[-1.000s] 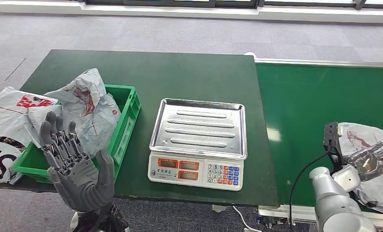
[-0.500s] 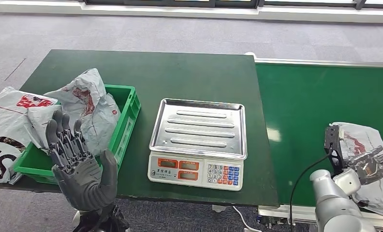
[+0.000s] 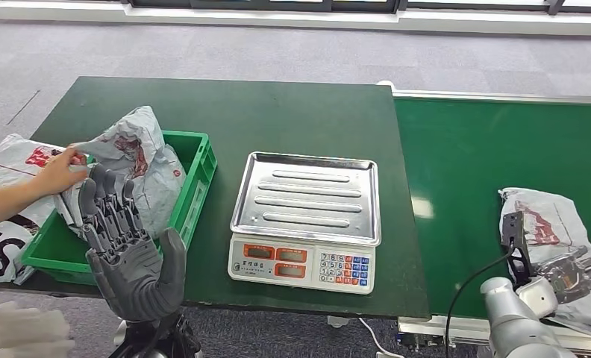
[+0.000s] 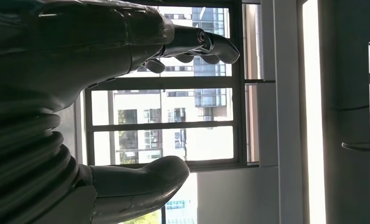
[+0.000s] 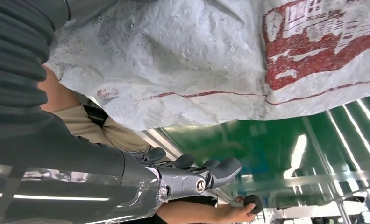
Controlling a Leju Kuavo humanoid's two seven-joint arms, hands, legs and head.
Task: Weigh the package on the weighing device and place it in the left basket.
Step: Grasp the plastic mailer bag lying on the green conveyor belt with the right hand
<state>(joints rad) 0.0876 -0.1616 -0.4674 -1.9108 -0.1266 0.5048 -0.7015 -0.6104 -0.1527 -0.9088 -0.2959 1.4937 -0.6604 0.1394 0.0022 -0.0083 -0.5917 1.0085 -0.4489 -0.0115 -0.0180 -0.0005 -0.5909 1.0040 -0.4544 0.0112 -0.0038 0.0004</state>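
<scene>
Nearest, the dark grey left hand [image 3: 132, 250] is raised upright at the table's front edge, fingers spread, holding nothing. At lower right the silver right hand [image 3: 572, 270] rests on the crinkled grey plastic package with red print [image 3: 550, 231]; it is not gripping it. The package lies on the green conveyor belt [image 3: 471, 156], long axis running near to far. Farther in: the white scale with ribbed steel tray [image 3: 307, 198], and the green plastic basket [image 3: 195, 175] holding crumpled grey bags [image 3: 139, 160], touched by a person's hand [image 3: 57, 170].
</scene>
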